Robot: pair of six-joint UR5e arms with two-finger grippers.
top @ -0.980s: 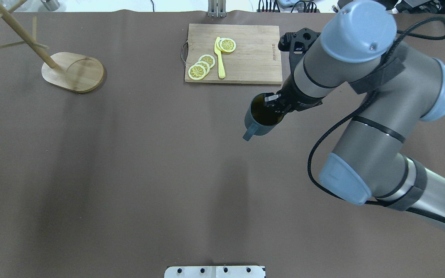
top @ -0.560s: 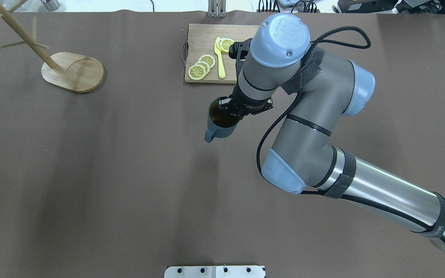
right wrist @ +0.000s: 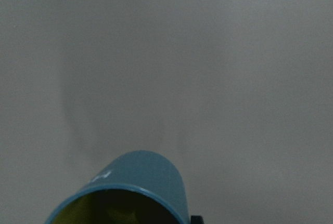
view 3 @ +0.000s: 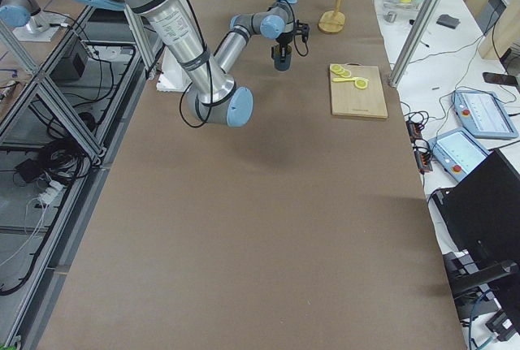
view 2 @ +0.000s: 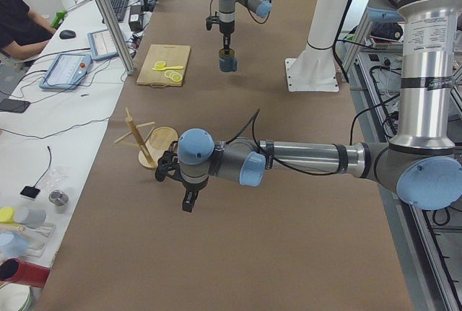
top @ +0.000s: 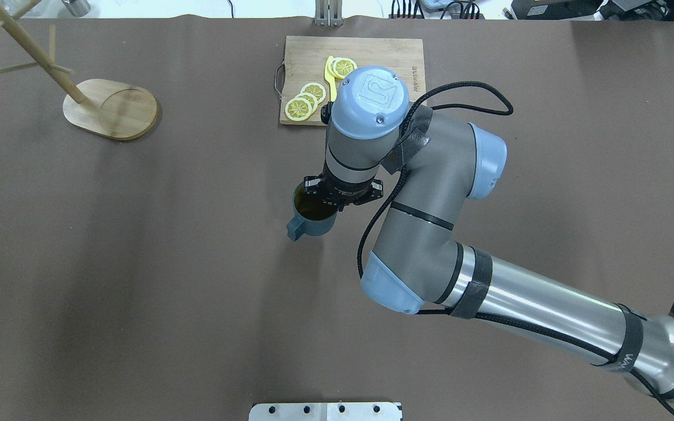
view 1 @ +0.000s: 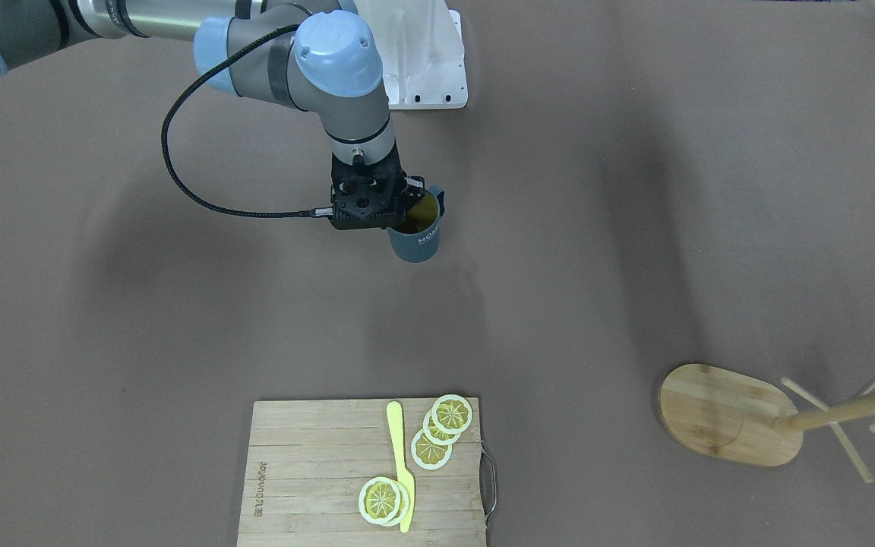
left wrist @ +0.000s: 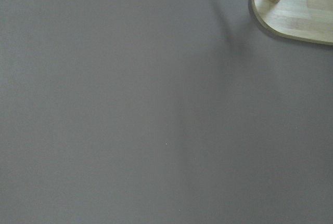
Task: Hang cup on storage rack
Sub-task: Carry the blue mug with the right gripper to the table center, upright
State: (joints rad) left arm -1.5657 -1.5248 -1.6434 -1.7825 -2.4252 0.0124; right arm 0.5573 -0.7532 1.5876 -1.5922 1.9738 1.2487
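Cup (view 1: 416, 237) is noted in the front-facing view near the middle of the counter (view 1: 635, 190), upright and mouth up. Its inside is yellowish, and white lettering is seen on the side facing the camera. Right claw (view 1: 409, 203) points down and is clamped on the rim. The handle is turned toward the robot base. Rack (view 1: 734, 414) is recorded at lower right, well apart from the cup. Board (view 1: 308, 471) lies at the bottom edge and carries lemon slices (view 1: 433, 447) and a yellow knife (view 1: 401, 471).

Overhead view: the cup is placed nearer the robot than the board and apart from it. The handle points toward the robot and its left. The rim's right side is covered by the claw. The rack stands at the far left corner.

Left view: the cup is held by the far arm, and its base appears to be off the counter. Left claw (view 2: 188, 201) hangs pointing down from the near arm, near the rack base and apart from it. How far it is open cannot be told.

Right view: the cup is seen small under the right claw, with the rack beyond it at the far end.

Left wrist view: bare counter is recorded, with an edge of the rack base and the foot of the post at upper right.

Right wrist view: the cup's blue wall and rim are seen at the bottom edge. The lettering is partly visible, and counter lies beyond.
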